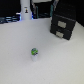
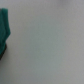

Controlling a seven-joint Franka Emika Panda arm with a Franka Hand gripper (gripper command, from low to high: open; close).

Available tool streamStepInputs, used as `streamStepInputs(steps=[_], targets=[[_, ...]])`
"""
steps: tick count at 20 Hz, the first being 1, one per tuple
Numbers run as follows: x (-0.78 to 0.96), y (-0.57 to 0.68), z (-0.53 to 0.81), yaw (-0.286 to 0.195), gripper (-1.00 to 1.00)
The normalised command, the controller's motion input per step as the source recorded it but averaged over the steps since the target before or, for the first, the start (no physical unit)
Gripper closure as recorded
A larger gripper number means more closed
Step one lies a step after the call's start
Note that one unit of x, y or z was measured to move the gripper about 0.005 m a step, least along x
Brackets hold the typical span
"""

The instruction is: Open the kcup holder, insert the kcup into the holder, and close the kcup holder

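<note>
The kcup [image 1: 34,51], a tiny white pod with a green top, stands alone near the middle of the pale table [image 1: 55,62] in the exterior view. The kcup holder [image 1: 62,26], a black boxy unit with two stacked front panels bearing small pale marks, sits at the back toward the exterior view's right, with both panels shut. Part of a gripper finger shows in the wrist view. The wrist view shows only a blurred grey surface and a blurred green shape [image 2: 4,30] at one edge; that shape is the finger.
A tall white bottle-like object [image 1: 26,9] stands at the back toward the exterior view's left. Dark clutter lines the far edge behind it and the holder.
</note>
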Motion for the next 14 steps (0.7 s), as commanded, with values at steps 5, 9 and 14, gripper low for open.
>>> streamStepInputs(steps=[5, 9, 14], targets=[[-0.23, 0.59, 0.11, -0.145, -1.0], [-0.26, 0.67, 0.08, -0.16, -1.0], [-0.27, 0.72, 0.02, -0.167, -1.0]])
